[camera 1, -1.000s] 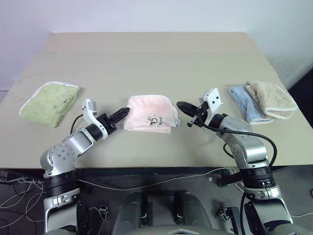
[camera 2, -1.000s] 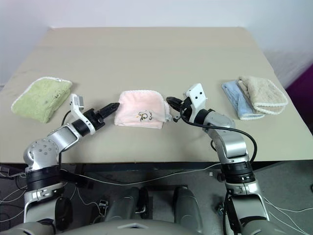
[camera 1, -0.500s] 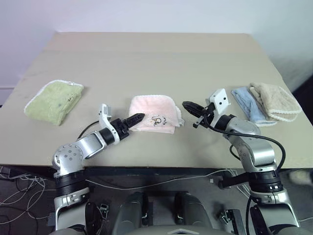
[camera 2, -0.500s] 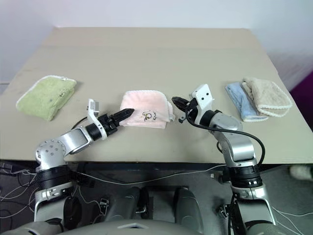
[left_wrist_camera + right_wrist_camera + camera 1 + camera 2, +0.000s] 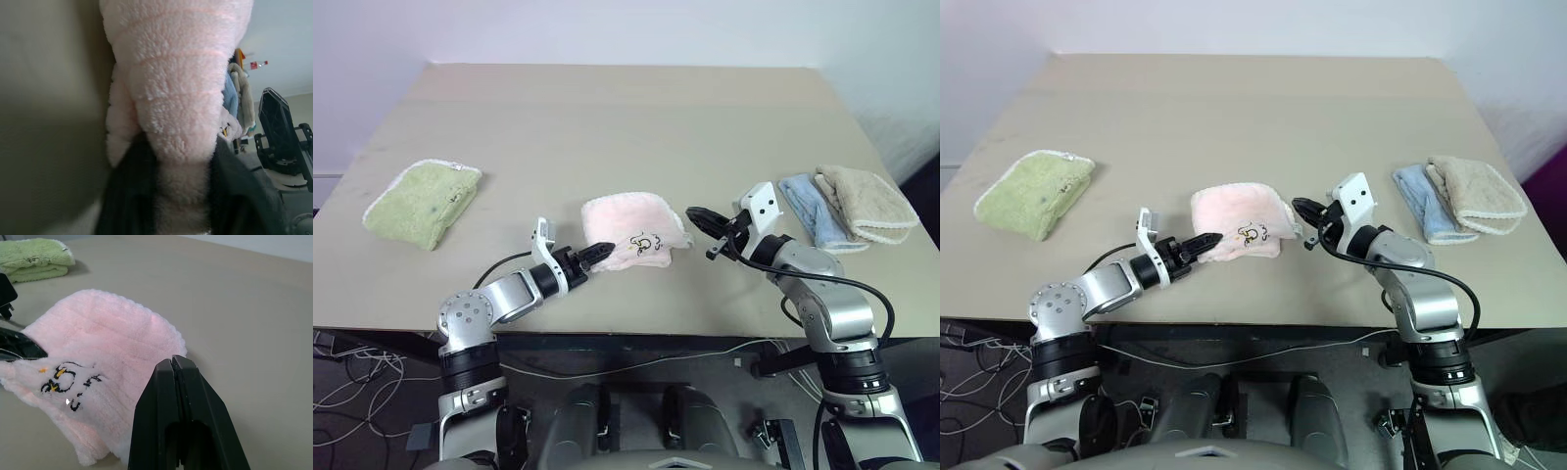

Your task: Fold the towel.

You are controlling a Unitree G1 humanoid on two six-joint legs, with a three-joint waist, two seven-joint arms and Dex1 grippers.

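Observation:
The pale pink towel (image 5: 636,227) lies bunched in a folded heap at the table's front middle, with its cartoon print (image 5: 645,243) facing me. My left gripper (image 5: 600,253) is at the towel's near-left corner, closing on that pink fabric. In the left wrist view the towel (image 5: 181,73) runs down between the two black fingers (image 5: 129,196). My right gripper (image 5: 697,215) hovers just right of the towel, shut and empty. Its closed fingertips (image 5: 176,364) sit at the towel's edge in the right wrist view.
A folded light green towel (image 5: 421,201) lies at the left of the beige table (image 5: 607,117). A light blue cloth (image 5: 808,208) and a beige cloth (image 5: 864,201) lie at the right. The towel sits close to the table's front edge.
My left gripper slid rightward onto the towel's near-left corner and is closing from wide open onto it. The towel shifted slightly right. The right gripper stayed shut and drew a little to the right.

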